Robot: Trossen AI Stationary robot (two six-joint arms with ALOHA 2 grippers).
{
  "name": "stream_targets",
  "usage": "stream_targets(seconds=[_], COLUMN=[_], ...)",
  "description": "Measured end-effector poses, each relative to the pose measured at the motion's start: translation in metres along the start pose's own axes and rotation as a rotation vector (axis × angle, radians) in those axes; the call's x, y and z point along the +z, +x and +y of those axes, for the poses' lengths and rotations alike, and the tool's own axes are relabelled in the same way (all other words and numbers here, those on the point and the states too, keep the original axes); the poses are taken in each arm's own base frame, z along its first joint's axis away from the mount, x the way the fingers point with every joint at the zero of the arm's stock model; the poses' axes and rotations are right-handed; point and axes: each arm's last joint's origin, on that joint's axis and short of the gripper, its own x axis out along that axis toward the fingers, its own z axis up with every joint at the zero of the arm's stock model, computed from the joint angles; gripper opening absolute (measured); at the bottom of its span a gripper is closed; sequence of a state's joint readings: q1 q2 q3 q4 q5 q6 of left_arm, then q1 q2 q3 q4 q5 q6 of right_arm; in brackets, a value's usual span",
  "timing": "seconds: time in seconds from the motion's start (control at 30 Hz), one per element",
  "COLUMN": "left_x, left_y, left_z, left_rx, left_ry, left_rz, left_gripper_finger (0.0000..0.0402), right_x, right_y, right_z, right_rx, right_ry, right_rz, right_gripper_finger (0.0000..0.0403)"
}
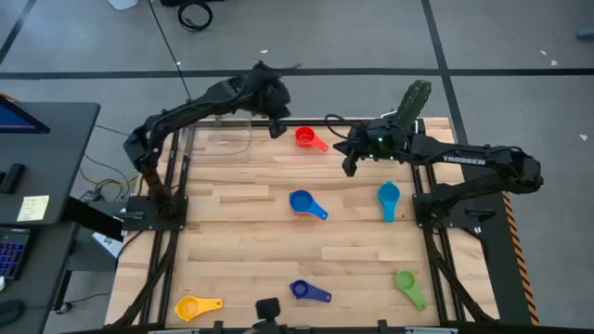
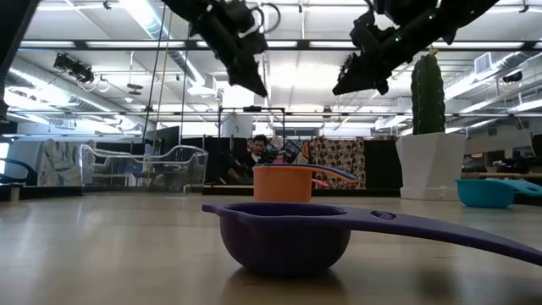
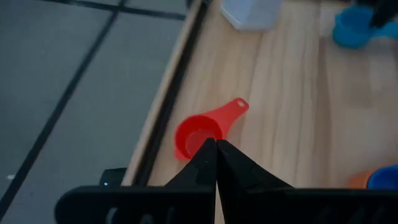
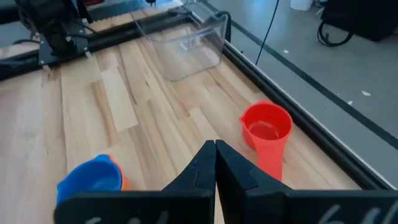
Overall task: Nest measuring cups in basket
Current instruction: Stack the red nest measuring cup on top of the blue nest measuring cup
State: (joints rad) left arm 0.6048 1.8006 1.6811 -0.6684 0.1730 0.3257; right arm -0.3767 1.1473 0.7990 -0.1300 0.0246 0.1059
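Viewing from above, we find the red cup (image 1: pixel 304 137) at 12 o'clock, right of the clear basket (image 1: pixel 228 140). Left gripper (image 1: pixel 276 129) and right gripper (image 1: pixel 350 167) flank it, jaws closed, empty.

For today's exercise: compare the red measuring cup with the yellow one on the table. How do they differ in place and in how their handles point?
The red plastic measuring cup lies at the table's far edge, between the two grippers; the yellow plastic measuring cup lies at the near left corner, away from both arms. In the overhead view, the red cup's handle points right and toward the near side; the yellow cup's points straight right. Both are small round cups with short flat handles, resting on the wooden table.
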Motion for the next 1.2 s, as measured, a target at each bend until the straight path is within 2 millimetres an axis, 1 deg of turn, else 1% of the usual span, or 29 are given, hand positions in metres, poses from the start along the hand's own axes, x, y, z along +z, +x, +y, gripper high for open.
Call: stream_targets(seconds=[0.07, 0.17, 0.3, 0.4, 0.6, 0.77, 0.87, 0.97, 1.03, 1.13, 1.2], left_x=[-0.001, -0.003, -0.008, -0.015, -0.013, -0.019, -0.026, -0.031, -0.031, -0.036, -0.042], left_y=[0.016, 0.037, 0.06, 0.076, 0.092, 0.105, 0.116, 0.123, 0.128, 0.137, 0.143], left_z=[-0.001, -0.003, -0.01, -0.015, -0.029, -0.03, -0.03, -0.031, -0.029, -0.028, -0.026], left_rx=[-0.013, 0.017, -0.01, -0.04, -0.066, -0.085, -0.093, -0.105, -0.102, -0.108, -0.111], left_ry=[0.019, 0.057, 0.186, 0.23, 0.3, 0.306, 0.279, 0.275, 0.268, 0.246, 0.238], left_rz=[0.031, 0.074, 0.112, 0.153, 0.136, 0.149, 0.175, 0.2, 0.179, 0.187, 0.213], left_gripper_finger=[0.0006, 0.0017, 0.004, 0.006, 0.0099, 0.0123, 0.0129, 0.013, 0.013, 0.013, 0.013], right_x=[0.0, -0.001, 0.001, 0.002, 0.002, 0.003, 0.003, 0.003, 0.003, 0.003, 0.003], right_y=[0.001, 0.001, -0.001, -0.004, -0.006, -0.006, -0.006, -0.006, -0.006, -0.006, -0.006], right_z=[0.0, 0.0, 0.0, 0.0, 0.0, 0.0, -0.001, -0.001, -0.001, -0.001, -0.001], right_rx=[0.0, 0.0, 0.001, -0.003, -0.006, -0.02, -0.025, -0.025, -0.028, -0.032, -0.033], right_ry=[0.0, 0.004, 0.004, 0.005, 0.008, 0.007, 0.007, 0.006, 0.005, 0.005, 0.001], right_rz=[0.003, 0.004, -0.006, -0.015, -0.021, -0.025, -0.025, -0.026, -0.026, -0.026, -0.026], right_gripper_finger=[0.0008, 0.001, 0.0012, 0.0012, 0.0013, 0.0015, 0.0015, 0.0016, 0.0016, 0.0016, 0.0016])
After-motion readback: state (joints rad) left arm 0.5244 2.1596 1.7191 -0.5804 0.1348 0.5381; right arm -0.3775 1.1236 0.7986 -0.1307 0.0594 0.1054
